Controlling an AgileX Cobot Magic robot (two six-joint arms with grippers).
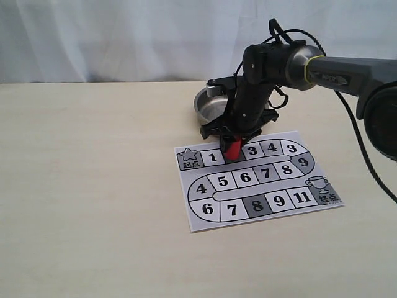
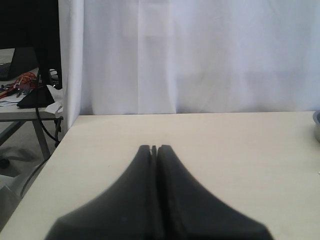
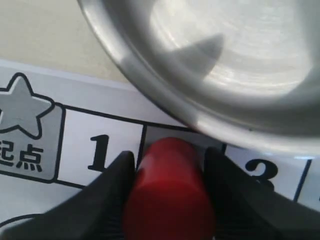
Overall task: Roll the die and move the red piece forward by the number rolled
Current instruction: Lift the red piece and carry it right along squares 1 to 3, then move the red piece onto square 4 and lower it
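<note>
My right gripper [image 1: 234, 140] is shut on the red piece [image 1: 233, 148], a small red cylinder. It holds the piece, slightly tilted, at the square between 1 and 3 in the top row of the paper game board [image 1: 271, 184]. In the right wrist view the red piece [image 3: 170, 190] fills the gap between the black fingers [image 3: 117, 185] of the right gripper [image 3: 170, 156]. My left gripper [image 2: 155, 148] is shut with nothing in it, above bare table. The die is hidden.
A steel bowl [image 1: 208, 107] stands just behind the board, right by the held piece, and its rim [image 3: 150, 95] looms over the top row. The pale wooden table [image 1: 93, 186] stretches left of the board. A white curtain hangs behind.
</note>
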